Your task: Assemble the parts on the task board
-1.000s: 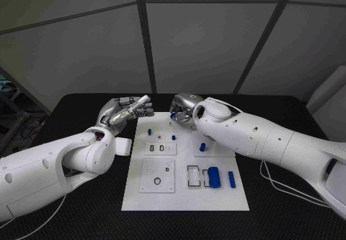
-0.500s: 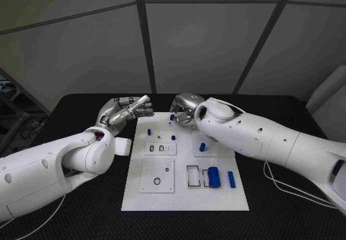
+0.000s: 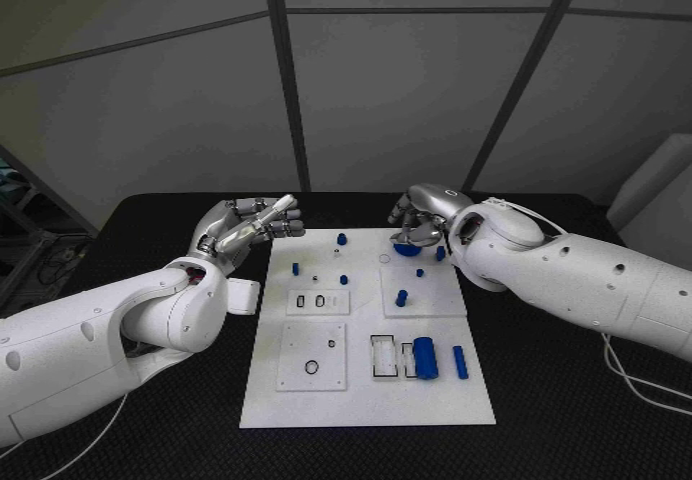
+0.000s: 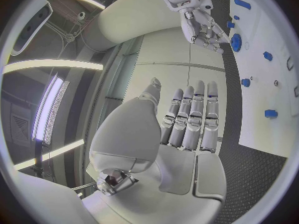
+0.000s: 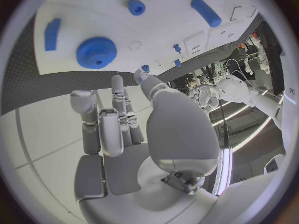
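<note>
The black textured counter carries the flat white rectangular task board at its middle, long side running away from the robot.

The left robot hand, silver and many-fingered, hangs just off the board's far left corner. Its fingers lie straight and side by side with nothing in them, so it is released.

The right robot hand hangs over the board's far right corner, its fingers spread loosely and pointing down, nothing between them; it too is released. Right beneath its fingertips a round blue toothed gear lies flat on the board, apart from the hand in the right wrist view.

Toward the near end of the board, a thick blue cylinder lies on its side just beside a clear rectangular frame, and a slim blue bar lies to its right. To the left is a square white raised panel holding a black ring.

Further up, a short blue peg stands on a white raised square. Several small blue studs stand on the far half: one near the far edge, one near the left edge and one at mid-board.
</note>
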Controlling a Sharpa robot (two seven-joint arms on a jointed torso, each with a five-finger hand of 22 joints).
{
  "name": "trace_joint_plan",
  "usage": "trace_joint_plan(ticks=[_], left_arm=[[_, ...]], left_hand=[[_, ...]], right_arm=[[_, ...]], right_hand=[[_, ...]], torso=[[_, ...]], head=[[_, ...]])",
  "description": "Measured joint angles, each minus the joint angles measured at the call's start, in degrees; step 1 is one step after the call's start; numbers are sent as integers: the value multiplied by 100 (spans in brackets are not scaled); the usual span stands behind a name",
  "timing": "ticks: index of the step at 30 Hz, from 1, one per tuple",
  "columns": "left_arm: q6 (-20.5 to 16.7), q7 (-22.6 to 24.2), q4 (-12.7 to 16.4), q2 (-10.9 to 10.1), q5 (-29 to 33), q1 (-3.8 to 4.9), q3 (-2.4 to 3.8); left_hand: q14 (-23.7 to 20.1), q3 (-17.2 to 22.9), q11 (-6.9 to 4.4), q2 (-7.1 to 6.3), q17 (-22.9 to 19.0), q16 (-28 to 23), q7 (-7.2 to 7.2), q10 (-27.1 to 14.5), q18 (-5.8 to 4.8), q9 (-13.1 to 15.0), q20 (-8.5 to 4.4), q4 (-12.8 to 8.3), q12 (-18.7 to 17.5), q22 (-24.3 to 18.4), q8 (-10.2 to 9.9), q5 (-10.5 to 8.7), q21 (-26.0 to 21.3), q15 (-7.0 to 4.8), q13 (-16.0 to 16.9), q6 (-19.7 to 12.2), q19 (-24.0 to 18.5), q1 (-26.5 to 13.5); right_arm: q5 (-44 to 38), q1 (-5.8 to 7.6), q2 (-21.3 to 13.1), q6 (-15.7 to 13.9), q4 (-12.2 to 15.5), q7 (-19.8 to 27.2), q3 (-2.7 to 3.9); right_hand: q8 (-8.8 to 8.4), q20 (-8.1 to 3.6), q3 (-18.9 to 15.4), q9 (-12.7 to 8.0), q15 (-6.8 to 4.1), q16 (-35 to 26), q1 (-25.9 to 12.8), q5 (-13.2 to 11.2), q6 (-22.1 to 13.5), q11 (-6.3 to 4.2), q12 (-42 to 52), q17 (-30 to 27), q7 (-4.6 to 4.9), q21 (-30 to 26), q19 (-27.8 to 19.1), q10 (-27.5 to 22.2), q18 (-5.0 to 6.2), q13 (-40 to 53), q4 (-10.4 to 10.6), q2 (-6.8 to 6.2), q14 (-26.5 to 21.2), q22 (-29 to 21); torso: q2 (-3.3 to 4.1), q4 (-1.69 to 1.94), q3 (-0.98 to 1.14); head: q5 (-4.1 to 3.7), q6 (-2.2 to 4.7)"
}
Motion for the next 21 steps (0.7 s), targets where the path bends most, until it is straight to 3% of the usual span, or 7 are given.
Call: trace_joint_plan(ticks=[1, 3, 4, 6, 8, 9, 21], left_arm=[[3, -1, -5, -2, 0, 0, 0], [7, -2, -10, -4, -1, 0, 0], [8, -3, -13, -4, -1, 0, 0], [11, -4, -19, -3, -2, 0, 0], [13, -5, -27, 2, -2, 0, 0], [14, -5, -29, 5, -2, 0, 0], [25, -8, -53, 25, -3, 0, -1]], left_hand=[[0, 0, 0, 0, 0, 0, 0, 0, -1, 0, 0, 0, 0, 0, 0, 0, 0, 0, 0, 0, 0, 0], [0, 0, 0, 0, 0, 0, 0, 0, 0, 0, 0, 0, 0, 0, 0, 0, 0, 0, 0, 0, 0, 0], [0, 0, 0, 0, 0, 0, 0, 0, 0, 0, 0, 0, 0, 0, 0, 0, 0, 0, 0, 0, 0, 0], [0, 0, 0, 0, 0, 0, 0, 0, 0, 0, 0, 0, 0, 0, 0, 0, 0, 0, 0, 0, 0, 0], [0, 0, 0, 0, 0, 0, 0, 0, 0, 0, 0, 0, 0, -1, 0, 0, 0, 0, 0, 0, 0, 0], [0, 0, 0, 0, 0, 0, 0, 0, 0, 0, 0, 0, 0, -4, 0, 0, 0, 0, 0, 0, 0, 0], [0, 0, 0, 0, 0, 0, 0, 0, 0, 0, 0, 1, 0, -4, -23, 0, 0, 0, 0, 0, 0, 0]], right_arm=[[136, 1, -107, 22, 41, -19, 1], [326, 1, -227, 75, 85, -54, 1], [436, 1, -282, 118, 98, -79, 1], [576, 0, -334, 190, 100, -117, 1], [689, 0, -352, 275, 83, -159, 1], [720, 0, -351, 311, 69, -176, 1], [789, -1, -104, 606, -257, -321, 1]], right_hand=[[-6, -35, -177, -2, -18, 37, 19, 42, -68, -26, 245, 62, -18, 40, 40, 94, 0, 183, 27, -18, 3, 69], [82, -65, -938, 19, -14, 185, 351, 209, -245, -35, 2044, 269, -55, 155, 190, -133, -90, 2051, 235, 92, 3, 273], [142, -65, -1187, 31, -13, 260, 473, 254, -301, -21, 3003, 298, -22, 207, 250, -234, -93, 2999, 379, 158, 3, 369], [261, -16, -1435, 50, 23, 405, 597, 292, -378, -2, 4420, 316, 55, 315, 322, -253, -94, 4440, 624, 206, -4, 551], [356, 18, -1503, 51, 39, 496, 693, 292, -445, 36, 5161, 316, 85, 399, 393, -242, -97, 5231, 806, 241, -7, 684], [397, 29, -1526, 51, 39, 518, 733, 292, -460, 48, 5348, 316, 95, 423, 404, -230, -151, 5439, 875, 222, -7, 730], [553, 57, -1551, 51, 39, 604, 897, 329, -549, 118, 5768, 315, 102, 555, 472, -201, -139, 5929, 1100, 266, -7, 965]], torso=[[-1, -9, 3], [-1, -26, 9], [-1, -30, 11], [-3, -34, 12], [-3, -34, 12], [-3, -31, 13], [4, -21, 9]], head=[[-13, 10], [-38, 33], [-44, 38], [-50, 46], [-63, 47], [-71, 47], [-75, -10]])
